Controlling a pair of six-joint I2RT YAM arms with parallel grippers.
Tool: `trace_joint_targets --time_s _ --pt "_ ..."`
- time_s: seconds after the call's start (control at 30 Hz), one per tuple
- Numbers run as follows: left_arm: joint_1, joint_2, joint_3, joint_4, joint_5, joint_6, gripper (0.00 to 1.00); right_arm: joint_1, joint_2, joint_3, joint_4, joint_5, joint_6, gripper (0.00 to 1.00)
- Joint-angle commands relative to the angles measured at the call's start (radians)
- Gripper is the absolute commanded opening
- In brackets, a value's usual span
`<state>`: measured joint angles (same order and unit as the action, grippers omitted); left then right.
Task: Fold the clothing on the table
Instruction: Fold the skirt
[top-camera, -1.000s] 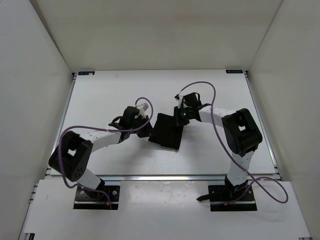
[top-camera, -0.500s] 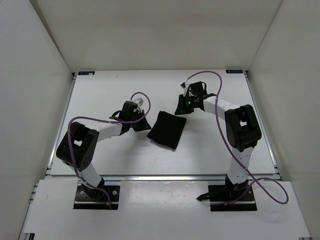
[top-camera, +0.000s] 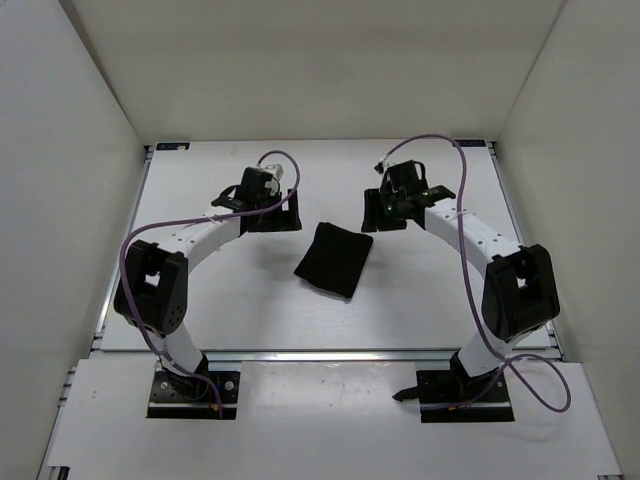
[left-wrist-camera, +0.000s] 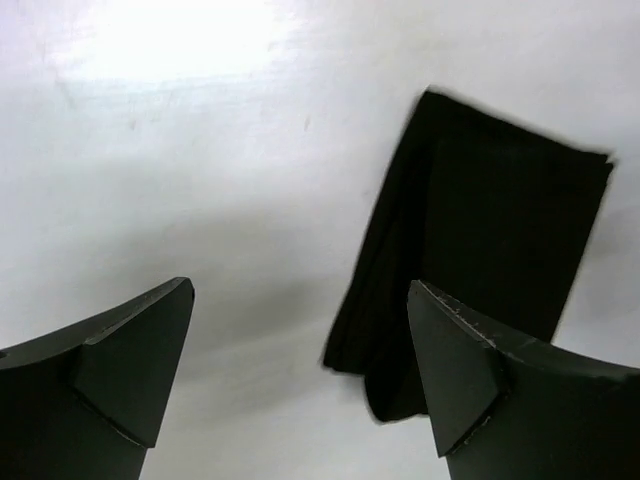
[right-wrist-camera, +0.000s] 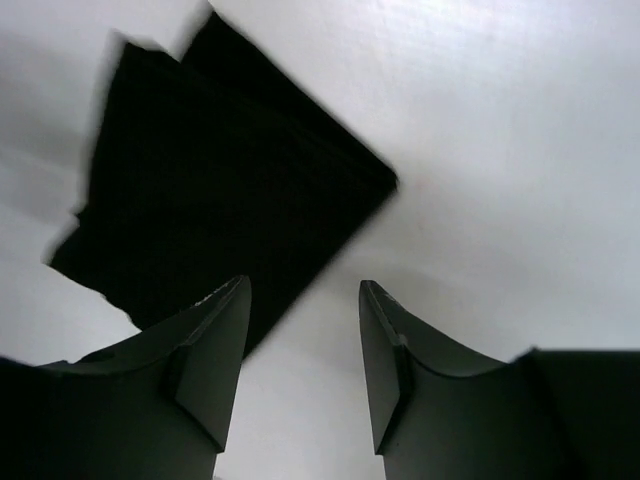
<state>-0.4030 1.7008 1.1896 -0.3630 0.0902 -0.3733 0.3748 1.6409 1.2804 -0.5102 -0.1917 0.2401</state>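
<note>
The clothing (top-camera: 335, 260) is a black fabric garment lying folded into a small, slightly skewed rectangle in the middle of the white table (top-camera: 200, 300). My left gripper (top-camera: 283, 218) hovers a little to its far left, apart from it. In the left wrist view this gripper (left-wrist-camera: 300, 290) is open and empty, with the clothing (left-wrist-camera: 480, 250) ahead and to the right. My right gripper (top-camera: 380, 215) hovers just off the garment's far right corner. Seen from the right wrist, that gripper (right-wrist-camera: 304, 290) is open over bare table, and the clothing (right-wrist-camera: 220, 200) lies ahead to the left.
White side walls (top-camera: 70, 200) enclose the table on the left, right and back. An aluminium rail (top-camera: 330, 353) runs along the near edge. Purple cables (top-camera: 440, 150) loop above both arms.
Both grippers have opened, let go of the clothing and drawn back toward the far side. The garment now lies folded on the table by itself.
</note>
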Motion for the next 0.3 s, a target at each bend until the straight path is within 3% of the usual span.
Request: trace_joint_targets --time_s 0.0,0.27 --pt "0.015 -0.042 -0.057 -0.172 -0.055 0.073 0.99 0.016 -0.001 -0.085 -0.128 0.142 0.043 0.44" --pt "-0.003 -0.128 -0.197 -0.140 -0.089 0.047 0.99 -0.023 -0.190 -0.254 -0.018 0.041 0.120 0.46"
